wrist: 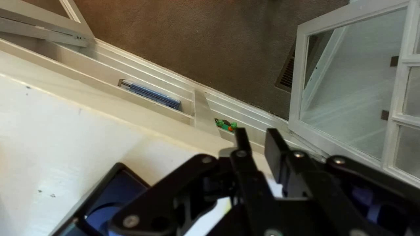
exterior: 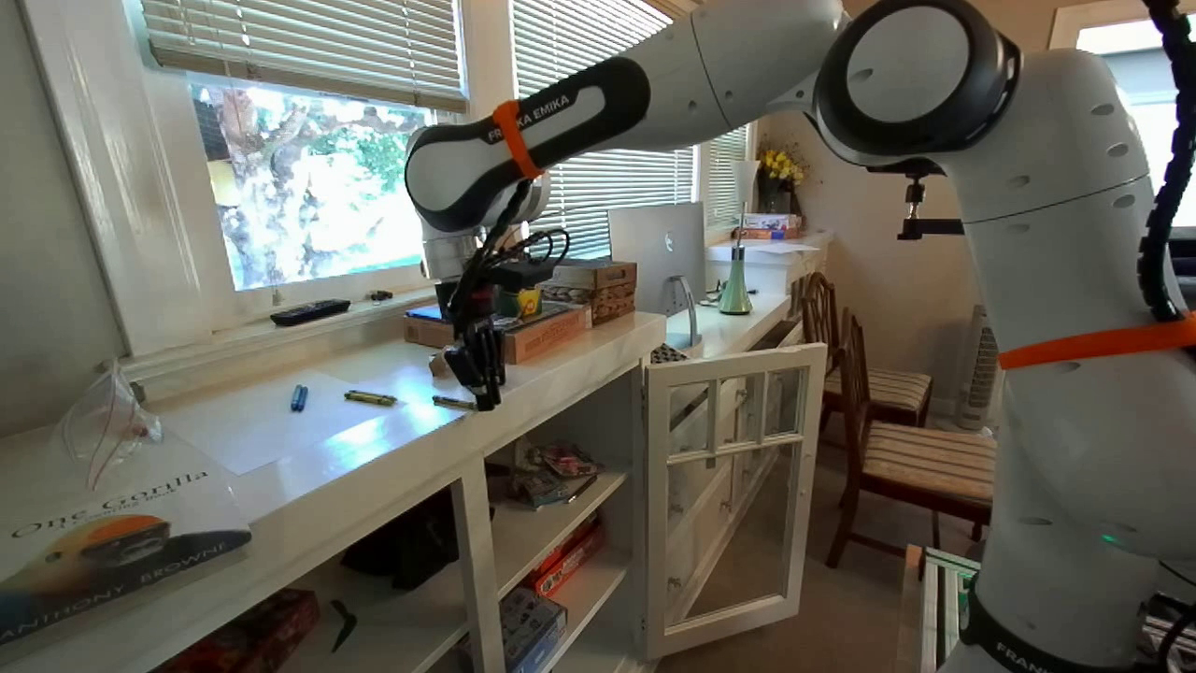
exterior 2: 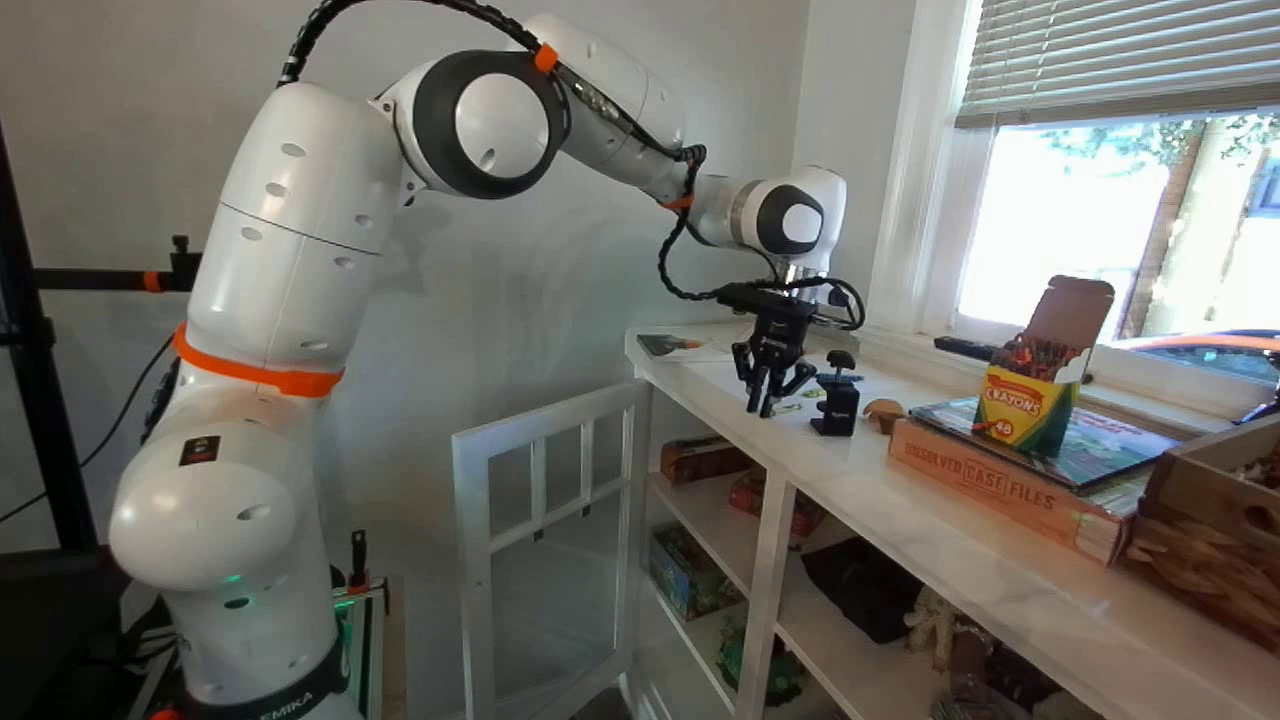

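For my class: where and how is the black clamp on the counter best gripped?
Probably grip the clamp by its blocky body, below the knob, coming from above with the gripper astride the knob. It stands upright on the counter, the body has flat-looking upright sides, and the knob looks narrower than the body, so open jaws should clear it.
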Available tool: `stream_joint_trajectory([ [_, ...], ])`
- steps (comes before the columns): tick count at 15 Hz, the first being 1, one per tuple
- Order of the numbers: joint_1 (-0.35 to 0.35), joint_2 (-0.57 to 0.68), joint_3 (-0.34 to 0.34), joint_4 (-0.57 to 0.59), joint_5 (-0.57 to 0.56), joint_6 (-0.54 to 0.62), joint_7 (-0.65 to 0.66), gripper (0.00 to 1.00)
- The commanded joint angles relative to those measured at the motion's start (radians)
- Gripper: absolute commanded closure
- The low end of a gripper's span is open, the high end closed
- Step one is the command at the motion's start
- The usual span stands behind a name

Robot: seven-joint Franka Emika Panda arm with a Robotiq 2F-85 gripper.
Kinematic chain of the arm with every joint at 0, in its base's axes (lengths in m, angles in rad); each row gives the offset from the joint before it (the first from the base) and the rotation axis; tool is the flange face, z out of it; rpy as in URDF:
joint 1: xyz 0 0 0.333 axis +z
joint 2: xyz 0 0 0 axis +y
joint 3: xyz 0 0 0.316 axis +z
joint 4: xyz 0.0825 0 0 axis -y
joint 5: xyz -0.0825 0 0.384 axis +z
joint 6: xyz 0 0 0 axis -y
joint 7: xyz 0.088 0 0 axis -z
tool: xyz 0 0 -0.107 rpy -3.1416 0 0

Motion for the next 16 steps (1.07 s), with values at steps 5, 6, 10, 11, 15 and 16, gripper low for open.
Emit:
stream_joint_trajectory([
  [5,0.002,0.002,-0.001,-0.013,-0.012,0.031,-0.001,0.71],
  [6,0.002,0.002,0.0,-0.012,-0.011,0.032,-0.001,0.64],
  [10,0.002,0.005,-0.001,-0.008,-0.011,0.042,0.0,0.33],
  [11,0.002,0.006,-0.002,-0.008,-0.012,0.044,0.0,0.29],
  [15,0.002,0.01,-0.004,-0.005,-0.015,0.052,0.002,0.35],
  [16,0.002,0.012,-0.004,-0.006,-0.016,0.054,0.002,0.39],
])
